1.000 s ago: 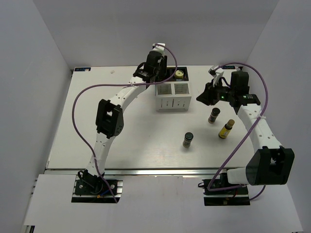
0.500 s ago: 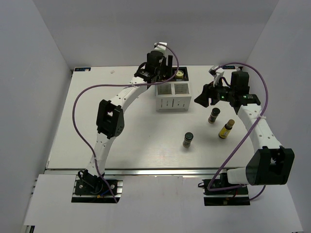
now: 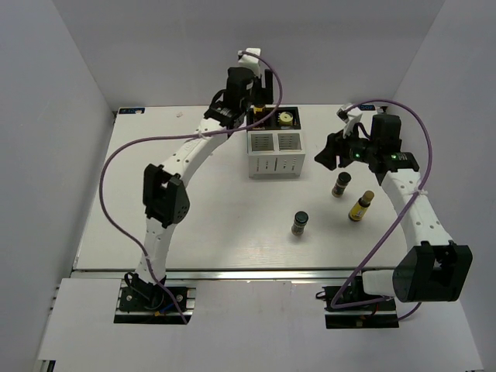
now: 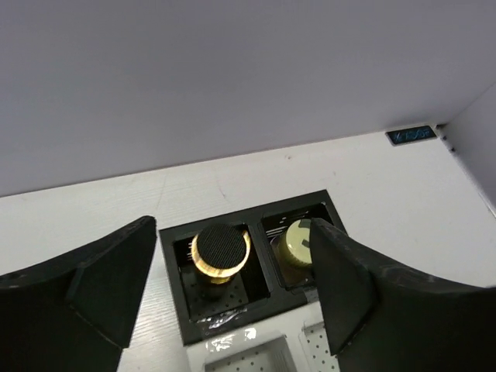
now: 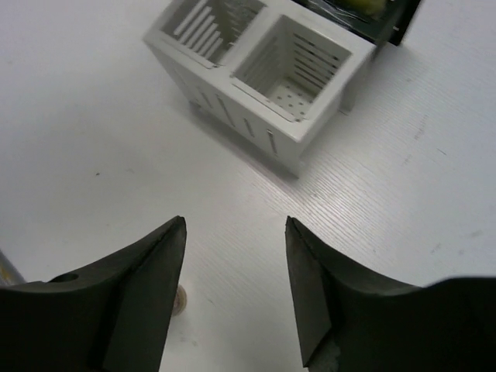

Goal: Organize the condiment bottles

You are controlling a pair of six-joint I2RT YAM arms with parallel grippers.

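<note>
Above the rack (image 3: 273,164), left gripper (image 4: 232,232) wide open, empty.

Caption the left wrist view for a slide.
Left gripper open above the black two-slot tray, a dark-capped bottle in one slot and a cream-capped bottle in the other.
</note>
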